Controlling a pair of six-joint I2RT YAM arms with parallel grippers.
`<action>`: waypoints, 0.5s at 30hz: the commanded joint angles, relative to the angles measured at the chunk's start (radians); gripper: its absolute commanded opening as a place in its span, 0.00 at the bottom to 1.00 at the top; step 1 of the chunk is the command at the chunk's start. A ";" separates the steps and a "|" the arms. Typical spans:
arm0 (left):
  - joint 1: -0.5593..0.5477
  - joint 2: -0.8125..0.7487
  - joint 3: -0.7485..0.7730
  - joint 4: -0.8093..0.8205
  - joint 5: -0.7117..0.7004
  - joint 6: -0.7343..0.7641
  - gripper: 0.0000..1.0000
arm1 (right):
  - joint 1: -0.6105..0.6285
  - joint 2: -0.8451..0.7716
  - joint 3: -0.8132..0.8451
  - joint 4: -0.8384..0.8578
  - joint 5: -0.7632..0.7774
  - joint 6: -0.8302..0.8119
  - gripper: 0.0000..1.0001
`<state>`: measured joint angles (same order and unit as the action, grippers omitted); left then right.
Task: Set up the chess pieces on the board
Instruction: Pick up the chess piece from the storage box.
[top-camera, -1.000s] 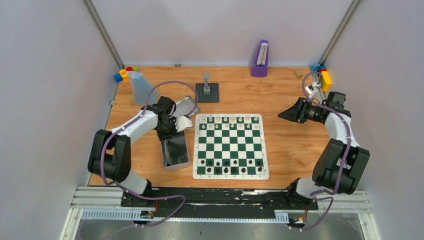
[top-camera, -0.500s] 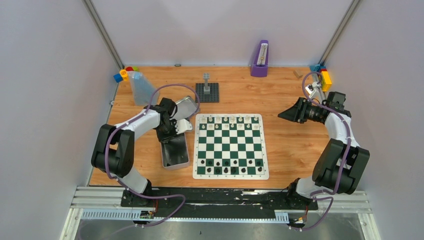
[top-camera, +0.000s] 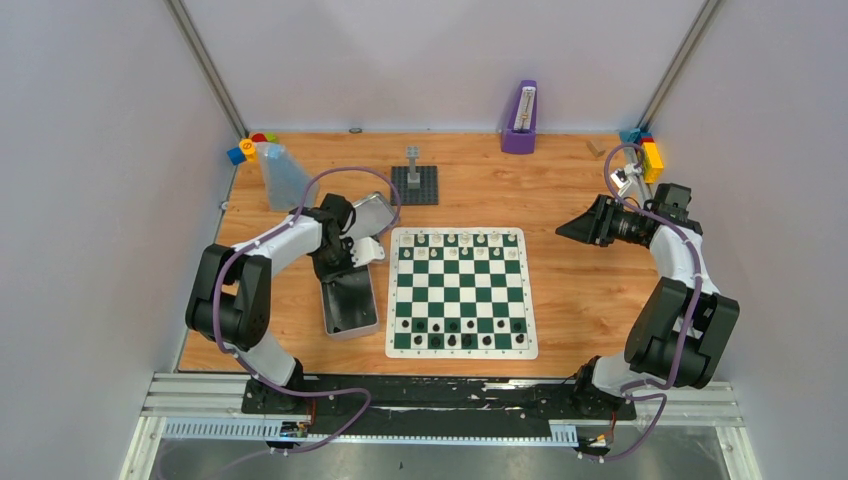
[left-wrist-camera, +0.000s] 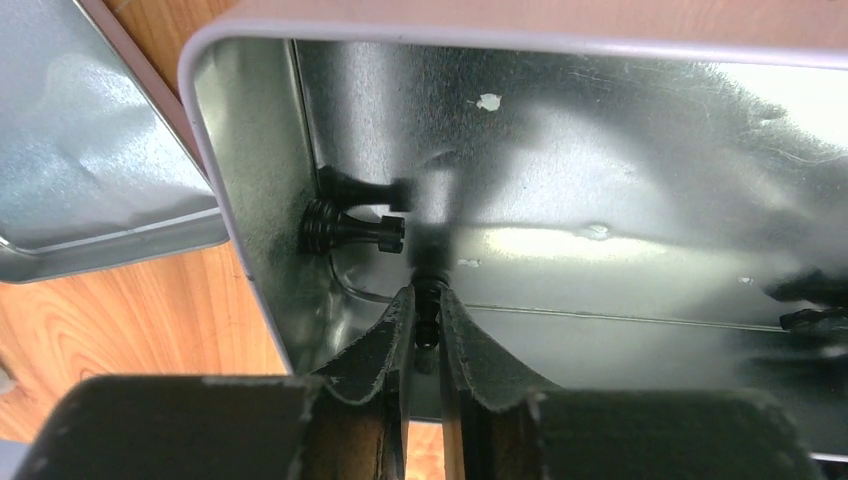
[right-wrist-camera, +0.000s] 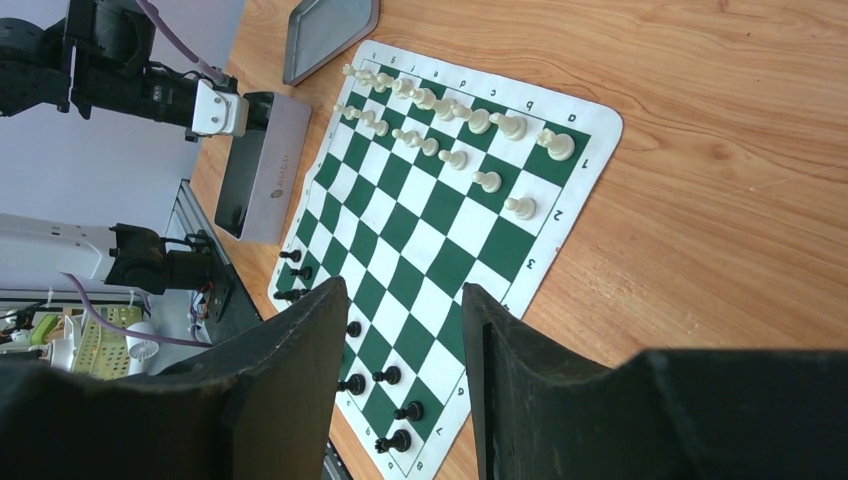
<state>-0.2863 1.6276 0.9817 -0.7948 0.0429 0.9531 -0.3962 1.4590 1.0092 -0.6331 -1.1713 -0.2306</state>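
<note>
Picking black pieces out of the tin (top-camera: 349, 300) just left of the board (top-camera: 460, 290), with the left claw (left-wrist-camera: 425, 296) clenching on a slim black piece (left-wrist-camera: 428, 322) and a second piece (left-wrist-camera: 352, 229) lying beside it against the tin wall. Holding the right claw (right-wrist-camera: 402, 292) spread and empty off the board's right side. Next, likely calling for a straight lift clear of the tin wall, then setting down in a gap among the black row (top-camera: 455, 335) at the board's near edge.

Blurred reflections are being thrown back by the smooth, glossy inside of the rectangular silver metal tin (left-wrist-camera: 620, 130). A faint sheen is being shown by the small black chess pieces (left-wrist-camera: 350, 230), plastic by the look. Grain is being displayed by the orange-brown wooden tabletop (right-wrist-camera: 700, 150). The thin green-and-white checked board mat (right-wrist-camera: 440, 230) is being seen as matt.
</note>
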 joint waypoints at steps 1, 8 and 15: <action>0.007 -0.010 0.045 -0.033 0.013 0.017 0.19 | -0.003 -0.005 0.039 0.004 -0.035 -0.027 0.47; 0.007 -0.006 0.040 -0.042 -0.008 0.022 0.21 | -0.003 -0.008 0.039 0.003 -0.037 -0.029 0.47; 0.007 -0.004 0.035 -0.035 -0.015 0.024 0.22 | -0.003 -0.008 0.039 0.003 -0.037 -0.030 0.47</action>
<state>-0.2863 1.6276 0.9977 -0.8215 0.0315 0.9535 -0.3962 1.4590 1.0092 -0.6395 -1.1725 -0.2306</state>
